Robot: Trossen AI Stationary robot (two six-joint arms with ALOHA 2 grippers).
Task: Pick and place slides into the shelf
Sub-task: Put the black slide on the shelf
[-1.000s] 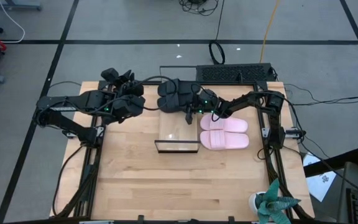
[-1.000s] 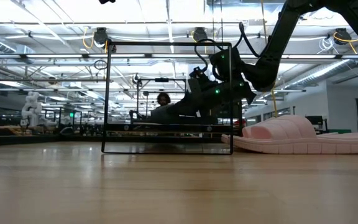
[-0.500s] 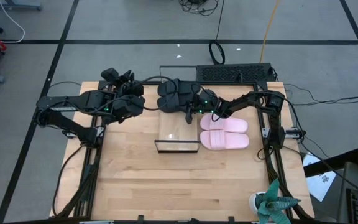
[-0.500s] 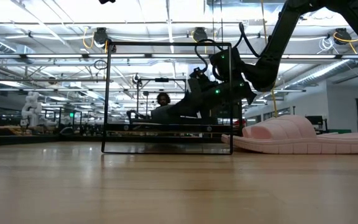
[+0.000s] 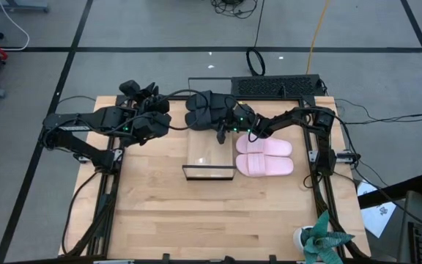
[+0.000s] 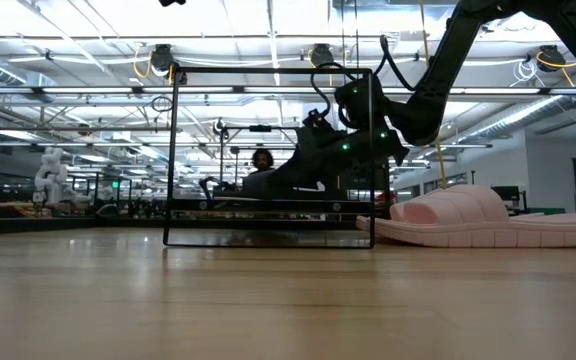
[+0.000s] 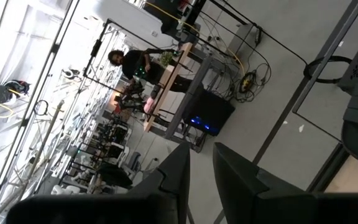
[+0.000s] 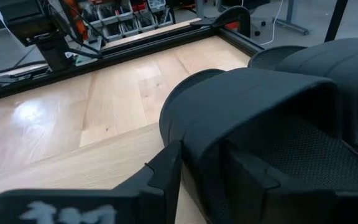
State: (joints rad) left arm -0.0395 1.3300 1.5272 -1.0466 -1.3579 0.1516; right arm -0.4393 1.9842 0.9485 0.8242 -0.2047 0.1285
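Two black slides (image 5: 209,110) lie side by side on the far end of the shelf (image 5: 211,155), a light board in a thin black frame (image 6: 173,150). My right gripper (image 5: 226,126) reaches in level from the table's right, open. Its fingers stand on either side of the nearer black slide's side wall (image 8: 204,155). Two pink slides (image 5: 264,156) rest sole-down on the table just right of the shelf. My left gripper (image 5: 167,119) hangs above the table left of the shelf. Its fingers (image 7: 173,177) are a little apart with nothing between them. My right gripper has one finger (image 8: 166,168) outside the nearer black slide's side wall and the other (image 8: 247,174) over its footbed, coming level from the table's right. I cannot tell whether either finger touches the slide. The slide lies flat on the shelf board.
A black keyboard-like unit (image 5: 275,86) sits at the table's far edge and a potted plant (image 5: 321,240) at the near right corner. The near half of the table (image 5: 211,216) is bare wood. A person (image 6: 261,160) sits in the room beyond.
My right gripper has opened at the nearer black slide and kept its place. Both black slides stay flat on the shelf.
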